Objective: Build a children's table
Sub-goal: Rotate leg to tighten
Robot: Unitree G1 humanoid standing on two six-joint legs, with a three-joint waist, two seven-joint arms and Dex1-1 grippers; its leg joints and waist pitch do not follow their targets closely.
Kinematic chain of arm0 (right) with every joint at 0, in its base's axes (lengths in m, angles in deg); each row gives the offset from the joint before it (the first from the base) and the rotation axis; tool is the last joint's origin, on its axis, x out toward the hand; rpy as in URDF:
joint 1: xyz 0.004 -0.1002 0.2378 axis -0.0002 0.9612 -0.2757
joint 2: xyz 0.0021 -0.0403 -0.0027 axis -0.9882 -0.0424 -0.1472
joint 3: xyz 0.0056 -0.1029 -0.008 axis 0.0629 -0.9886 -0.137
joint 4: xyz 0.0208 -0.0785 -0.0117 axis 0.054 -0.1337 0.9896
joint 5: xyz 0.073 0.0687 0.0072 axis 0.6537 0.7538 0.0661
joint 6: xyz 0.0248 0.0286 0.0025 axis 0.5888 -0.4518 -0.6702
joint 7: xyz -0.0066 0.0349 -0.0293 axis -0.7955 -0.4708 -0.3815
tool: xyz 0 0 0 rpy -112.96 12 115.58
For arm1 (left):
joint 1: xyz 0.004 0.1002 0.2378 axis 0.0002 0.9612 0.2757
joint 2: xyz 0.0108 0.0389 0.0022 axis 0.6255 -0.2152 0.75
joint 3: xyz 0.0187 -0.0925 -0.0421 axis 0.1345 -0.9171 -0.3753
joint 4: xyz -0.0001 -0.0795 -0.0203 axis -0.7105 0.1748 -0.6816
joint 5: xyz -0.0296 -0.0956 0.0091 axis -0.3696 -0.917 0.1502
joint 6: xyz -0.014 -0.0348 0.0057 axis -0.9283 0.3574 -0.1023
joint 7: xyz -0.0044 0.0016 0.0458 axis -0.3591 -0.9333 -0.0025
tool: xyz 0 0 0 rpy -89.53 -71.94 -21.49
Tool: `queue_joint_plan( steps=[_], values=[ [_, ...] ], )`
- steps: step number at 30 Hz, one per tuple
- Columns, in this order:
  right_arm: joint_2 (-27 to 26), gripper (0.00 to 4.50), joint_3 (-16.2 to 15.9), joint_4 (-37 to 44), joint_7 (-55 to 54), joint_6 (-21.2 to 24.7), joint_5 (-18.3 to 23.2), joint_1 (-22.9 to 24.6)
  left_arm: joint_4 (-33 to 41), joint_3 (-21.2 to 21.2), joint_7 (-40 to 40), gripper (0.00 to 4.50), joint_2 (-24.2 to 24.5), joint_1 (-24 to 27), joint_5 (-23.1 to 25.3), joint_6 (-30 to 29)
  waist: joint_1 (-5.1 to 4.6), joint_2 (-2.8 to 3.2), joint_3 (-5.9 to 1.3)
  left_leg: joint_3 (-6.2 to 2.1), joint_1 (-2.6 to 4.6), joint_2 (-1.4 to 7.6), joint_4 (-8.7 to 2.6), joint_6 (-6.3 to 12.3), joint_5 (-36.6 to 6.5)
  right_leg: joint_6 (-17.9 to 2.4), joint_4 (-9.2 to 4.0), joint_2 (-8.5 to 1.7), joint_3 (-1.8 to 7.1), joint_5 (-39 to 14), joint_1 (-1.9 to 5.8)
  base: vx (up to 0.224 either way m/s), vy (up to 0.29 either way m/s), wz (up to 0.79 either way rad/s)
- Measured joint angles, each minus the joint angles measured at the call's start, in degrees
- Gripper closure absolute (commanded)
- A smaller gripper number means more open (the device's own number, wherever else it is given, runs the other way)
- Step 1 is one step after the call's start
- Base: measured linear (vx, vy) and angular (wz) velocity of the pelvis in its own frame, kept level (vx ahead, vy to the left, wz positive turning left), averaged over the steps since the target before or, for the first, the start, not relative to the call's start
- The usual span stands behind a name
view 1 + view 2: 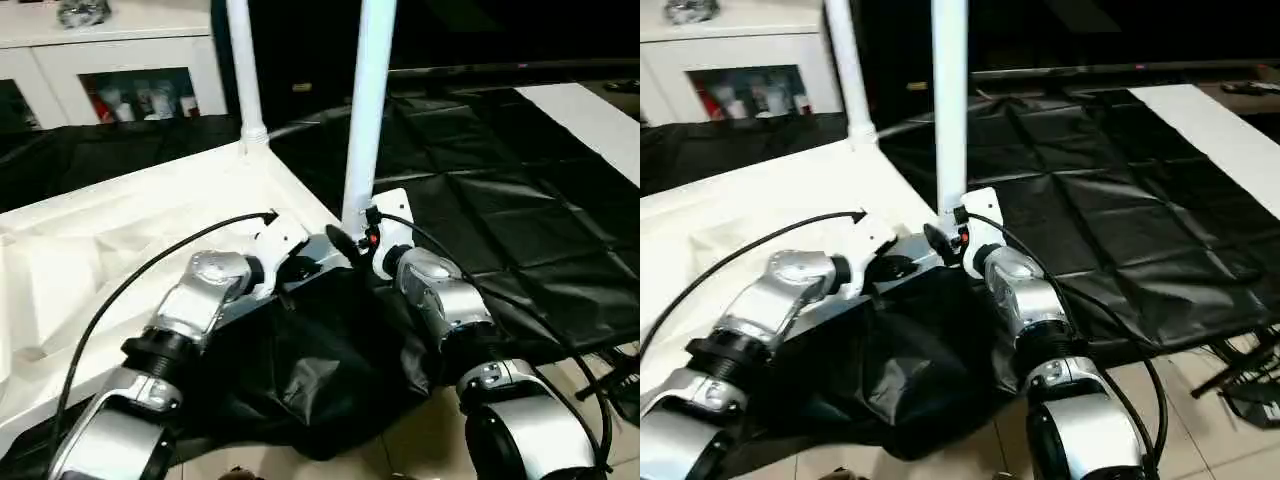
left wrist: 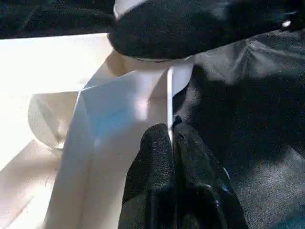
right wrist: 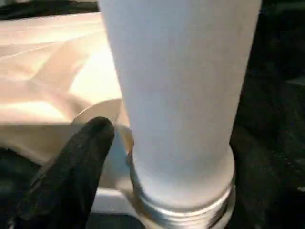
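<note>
Left gripper (image 2: pixel 172 143): two black fingers pressed together, clamped on the thin upright edge wall of the tabletop (image 1: pixel 120 230) near its closest corner. Seen from the head, this gripper sits at about 9 o'clock from the near leg's base, its silver forearm (image 1: pixel 195 300) running down toward 7 o'clock.

Right gripper (image 1: pixel 352 248): fingers apart, set at the foot of the near leg (image 1: pixel 368 110). One black finger (image 3: pixel 71 171) lies just beside the leg's lower end in the wrist view, not clearly touching it; the other finger is hidden. Its silver forearm (image 1: pixel 445 300) trails off toward 5 o'clock.

Tabletop: white plastic, lying upside down with its ribbed underside up, filling the scene from 8 o'clock to 11 o'clock on a black sheet (image 1: pixel 500 200).

Near leg: white tapered tube, standing upright in the corner socket closest to the robot (a threaded collar (image 3: pixel 183 205) shows at its foot).

Far leg (image 1: pixel 243 70): second white tube, upright in the next corner socket, at about 11 o'clock from the near leg.

Black sheet: creased, covering the work surface from 12 o'clock round to 4 o'clock, bunched up under the forearms.

White cabinet (image 1: pixel 110 60): glass doors, at 10 o'clock behind the tabletop.
</note>
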Motion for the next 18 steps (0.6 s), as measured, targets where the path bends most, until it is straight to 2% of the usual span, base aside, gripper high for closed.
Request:
queue_joint_plan(
  steps=[7, 10, 14, 18],
  values=[
    [7.0, 0.58, -6.2, 7.4, 16.4, -0.5, -0.1, 4.2, 5.3, 0.7, 10.6, 4.5, 4.7, 3.8, -3.2, 0.6, 0.41, 0.01, 0.01, 0.04, -0.15, 0.03, 0.01, 0.2, -0.1, 0.0, -0.19, 0.02, -0.03, 0.0, -0.04, 0.0, 0.0, 0.0],
    [9.0, 0.58, -8.1, 10.3, 21.7, -0.4, 0.0, 5.8, 7.4, 1.6, 14.2, 4.5, 6.3, 5.3, -3.9, 1.6, 1.29, 0.03, 0.02, 0.05, -0.16, 0.06, 0.09, 0.19, -0.1, 0.0, -0.18, -0.01, -0.06, 0.0, 0.0, 0.0, 0.0, 0.0],
    [12.6, 0.58, -9.9, 14.2, 27.6, 0.5, 0.7, 7.7, 9.6, 2.2, 17.6, 4.5, 8.5, 6.7, -4.5, 1.9, 2.13, 0.02, 0.03, 0.06, -0.11, 0.08, 0.16, 0.19, -0.1, 0.0, -0.15, -0.01, -0.05, 0.0, 0.07, 0.0, 0.0, 0.0],
    [15.1, 0.74, -10.8, 17.2, 32.2, 1.5, 1.3, 8.9, 11.7, 2.5, 20.4, 4.5, 10.0, 8.2, -5.7, 1.8, 2.35, 0.01, 0.03, 0.06, -0.15, 0.08, 0.17, 0.19, -0.1, 0.0, -0.16, -0.01, -0.05, 0.0, 0.05, 0.0, 0.0, 0.0]
  ],
)
